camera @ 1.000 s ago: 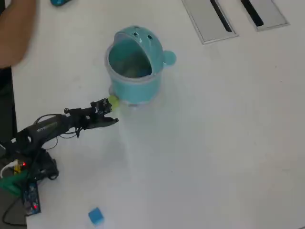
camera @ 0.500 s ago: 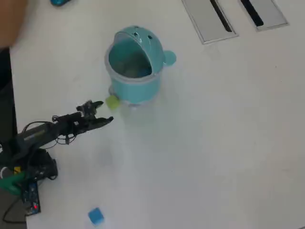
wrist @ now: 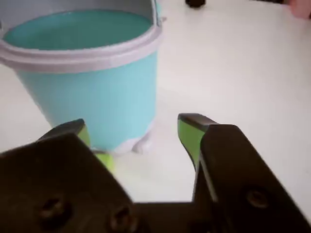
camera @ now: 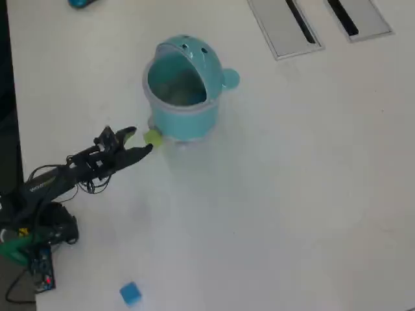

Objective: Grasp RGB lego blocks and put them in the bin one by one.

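The light-teal bin (camera: 185,91) stands on the white table with its domed lid swung back. In the wrist view the bin (wrist: 97,82) fills the upper left. A yellow-green lego block (camera: 153,137) lies on the table against the bin's base. In the wrist view the block (wrist: 106,160) peeks out beside my left finger. My gripper (camera: 139,140) is open, its tips just left of that block; in the wrist view the gripper (wrist: 133,127) holds nothing between its green pads (wrist: 189,133). A blue block (camera: 130,293) lies far off at the bottom left.
Two flat grey slotted panels (camera: 285,26) (camera: 360,16) lie at the top right. A small teal object (camera: 81,2) sits at the top edge. The arm's base and cables (camera: 39,249) occupy the lower left, by the table's dark left edge.
The gripper drew back left from the yellow-green block, then swung up toward it again, open. The block stayed by the bin. A person's arm at top left has left the view.
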Controlling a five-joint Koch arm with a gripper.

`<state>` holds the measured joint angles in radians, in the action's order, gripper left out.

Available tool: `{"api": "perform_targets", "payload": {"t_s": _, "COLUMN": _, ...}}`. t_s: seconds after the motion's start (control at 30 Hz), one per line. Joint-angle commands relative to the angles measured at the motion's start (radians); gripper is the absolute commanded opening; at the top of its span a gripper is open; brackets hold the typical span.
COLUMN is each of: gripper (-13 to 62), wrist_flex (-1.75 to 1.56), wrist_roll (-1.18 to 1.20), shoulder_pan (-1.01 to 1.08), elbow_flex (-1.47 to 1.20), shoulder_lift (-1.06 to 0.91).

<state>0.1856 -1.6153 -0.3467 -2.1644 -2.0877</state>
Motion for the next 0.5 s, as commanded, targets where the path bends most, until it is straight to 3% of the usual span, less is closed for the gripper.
{"api": "perform_targets", "payload": {"t_s": 0.0, "gripper": 33.8, "wrist_flex": -0.067, "wrist_roll": -0.061, "shoulder_pan": -0.04, "elbow_flex": 0.048, "shoulder_lift": -0.017}}
{"api": "perform_targets", "payload": {"t_s": 0.2, "gripper": 33.8, "wrist_flex": -0.069, "wrist_roll": -0.239, "shoulder_pan": -0.092, "elbow_flex": 0.008, "shoulder_lift": -0.025}}
{"api": "perform_targets", "payload": {"t_s": 0.47, "gripper": 35.1, "wrist_flex": -0.104, "wrist_roll": -0.213, "shoulder_pan": -0.193, "elbow_flex": -0.052, "shoulder_lift": -0.031}}
